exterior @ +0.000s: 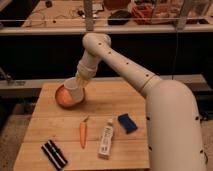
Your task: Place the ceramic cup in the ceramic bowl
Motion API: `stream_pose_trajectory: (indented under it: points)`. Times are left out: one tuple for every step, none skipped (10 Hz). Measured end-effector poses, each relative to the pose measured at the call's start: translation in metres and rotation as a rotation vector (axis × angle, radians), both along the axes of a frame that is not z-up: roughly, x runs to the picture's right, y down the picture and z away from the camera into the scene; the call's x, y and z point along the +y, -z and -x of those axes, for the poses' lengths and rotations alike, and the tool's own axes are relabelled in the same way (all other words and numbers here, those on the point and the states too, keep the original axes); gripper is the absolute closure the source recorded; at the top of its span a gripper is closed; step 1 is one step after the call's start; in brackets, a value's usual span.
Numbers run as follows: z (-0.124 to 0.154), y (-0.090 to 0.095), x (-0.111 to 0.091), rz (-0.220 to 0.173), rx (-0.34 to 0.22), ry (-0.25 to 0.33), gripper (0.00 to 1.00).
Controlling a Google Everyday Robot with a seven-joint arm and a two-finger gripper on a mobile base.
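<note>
Here's the pale wooden table (122, 97), plank-built, with the grain running left to right, and over its far left corner the action is tight. The shallow round orange-terracotta ceramic bowl (62, 98) sits there, its inside glossy and catching the light. The plain white, slightly tapered ceramic cup (73, 93) is right at the bowl, smooth-sided, no handle showing, leaning a little with its lower end at the bowl's right half; whether it touches the glaze I cannot tell. The gripper (76, 85) comes down from the far side onto the cup's upper end and is clamped narrowly on the ceramic cup, pale fingers against white ceramic. Behind it the smooth white tubular arm (125, 67), dotted with small dark fasteners, slopes up to a rounded elbow and then down to the bulky white base at the right. Along the near side, an orange tapered carrot (83, 134) lies pointing away from us, with a bit of green at its far tip. Just right of it is a flat white printed tube (106, 138), its print too small to read. Further right is a blue rectangular block (127, 123), soft-looking. At the near left lies a black rectangular piece with pale stripes (54, 154), set diagonally.
</note>
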State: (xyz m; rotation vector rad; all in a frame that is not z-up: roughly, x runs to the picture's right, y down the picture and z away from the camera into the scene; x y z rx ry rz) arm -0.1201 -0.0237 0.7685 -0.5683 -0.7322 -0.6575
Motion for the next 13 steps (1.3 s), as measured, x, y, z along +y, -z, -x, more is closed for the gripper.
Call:
stream_pose_trajectory:
  points:
    - [0.003,-0.005,-0.001,-0.001,0.005,-0.002,1.0]
    - [0.006,-0.008,-0.001,-0.002,0.007,-0.002,1.0]
    - [0.01,-0.011,-0.002,-0.003,0.009,-0.001,1.0]
    - [0.014,-0.017,-0.003,-0.004,0.012,0.0,1.0]
    - [0.017,-0.02,-0.003,-0.005,0.014,0.0,1.0]
    - [0.017,-0.023,-0.003,-0.005,0.015,0.002,1.0]
    - [0.018,-0.028,-0.002,-0.005,0.02,0.002,1.0]
    - [0.02,-0.031,-0.001,-0.005,0.021,0.004,1.0]
    - [0.024,-0.034,0.0,-0.005,0.021,0.007,1.0]
    - [0.028,-0.037,0.001,-0.004,0.021,0.01,1.0]
    - [0.03,-0.041,0.001,-0.004,0.024,0.009,1.0]
    - [0.03,-0.043,0.0,-0.004,0.026,0.009,1.0]
    - [0.03,-0.046,0.0,-0.005,0.027,0.009,1.0]
